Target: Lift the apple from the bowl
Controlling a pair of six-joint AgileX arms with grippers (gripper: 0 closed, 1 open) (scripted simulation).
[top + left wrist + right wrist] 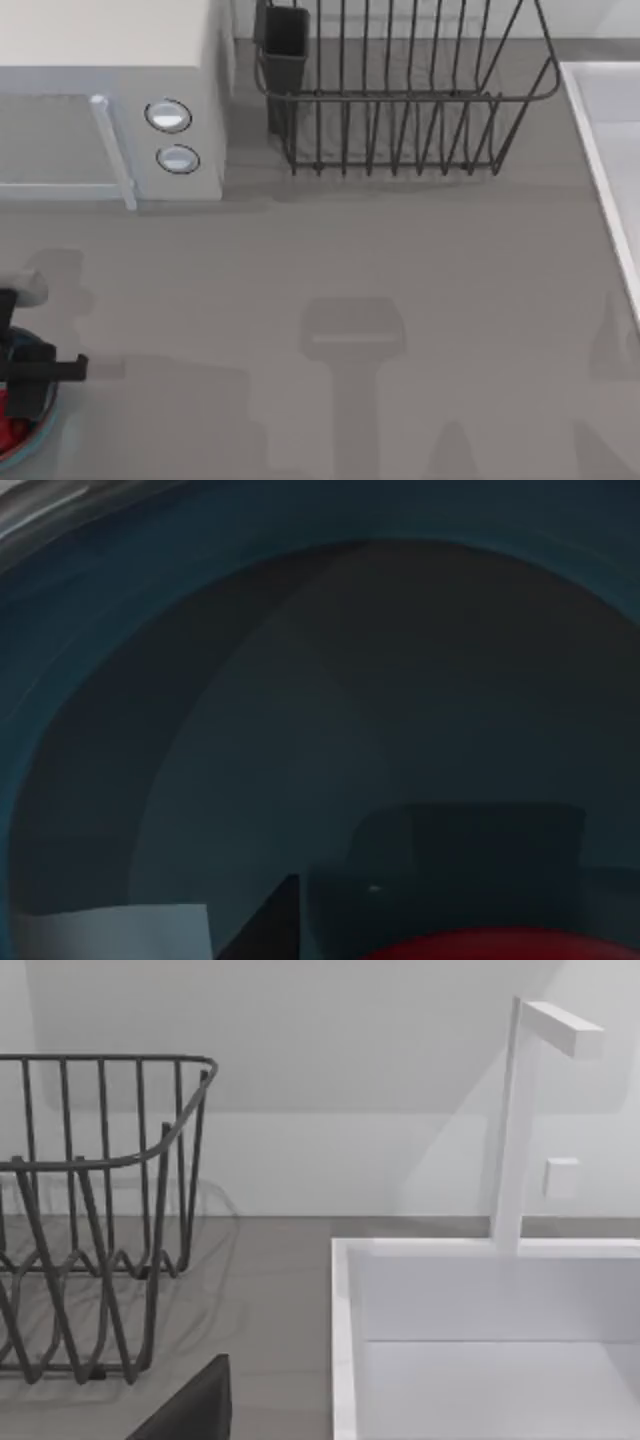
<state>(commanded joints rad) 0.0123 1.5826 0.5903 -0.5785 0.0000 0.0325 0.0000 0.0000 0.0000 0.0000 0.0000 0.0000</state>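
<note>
The bowl (48, 425) sits at the table's front left corner, cut off by the top view's edge, blue inside with a thin reddish-brown rim. In it lies the red apple (10, 432), partly covered by my left arm. My left gripper (18, 395) hangs directly over the bowl, low and close to the apple. In the left wrist view the bowl's blue inside (120, 680) looms dark and very near, with the apple's top (500, 946) right at the edge. A dark piece of my right gripper (190, 1412) shows in the right wrist view, parked off the table's right side.
A microwave (110, 100) stands at the back left. A dark wire dish rack (400, 100) stands at the back middle. A white sink (480, 1340) with a faucet (515, 1120) lies along the right edge. Grey tabletop spreads between them.
</note>
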